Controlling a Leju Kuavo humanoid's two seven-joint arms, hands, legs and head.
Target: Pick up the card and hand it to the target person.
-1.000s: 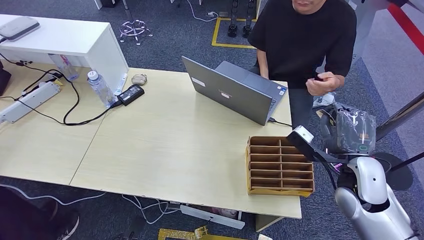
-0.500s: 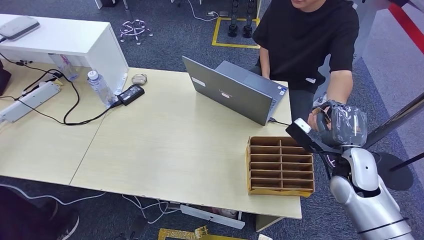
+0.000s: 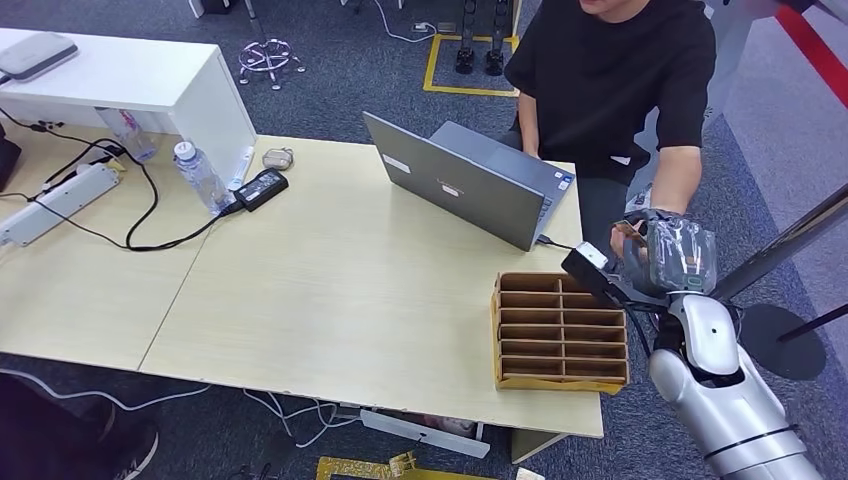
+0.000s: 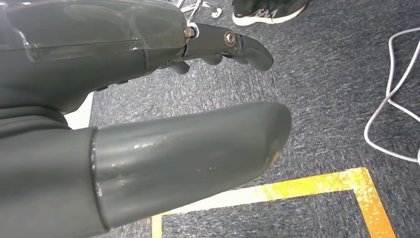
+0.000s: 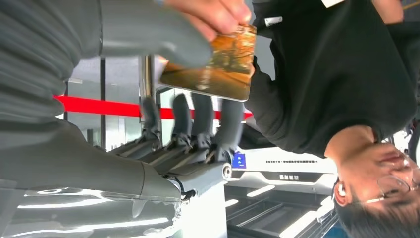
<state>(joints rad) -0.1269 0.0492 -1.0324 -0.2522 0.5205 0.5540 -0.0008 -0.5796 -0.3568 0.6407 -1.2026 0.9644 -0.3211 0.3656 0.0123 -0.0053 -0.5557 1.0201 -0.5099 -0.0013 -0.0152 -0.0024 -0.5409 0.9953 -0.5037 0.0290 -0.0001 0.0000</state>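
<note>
Card (image 5: 214,64), printed in orange and gold tones, sits near the upper middle of the right wrist view. It rests against the robot's right hand (image 5: 163,99), between the thick grey thumb and the darker fingers (image 5: 200,121), while the person's hand (image 5: 218,14) pinches its top corner. Both seem to have hold of it at once; whether the robot's grasp is firm or slackening cannot be told.

In the head view the right hand (image 3: 665,255) is raised at the right of the frame, just off the table's (image 3: 350,290) right edge, meeting the person's hand (image 3: 628,238). The person (image 3: 620,80), in a black shirt, sits at upper right behind an open laptop (image 3: 460,185).

Pickup and carry look finished, and the handover appears to be underway. What seems left is for the robot to let go and draw its arm back.

A wooden slotted organiser (image 3: 560,330) stands at the table's near right corner, just beside the raised arm, so a retreat should stay clear of it. Open carpet lies to the right.

The left hand (image 4: 148,124) hangs over carpet floor, fingers apart, holding nothing.
</note>
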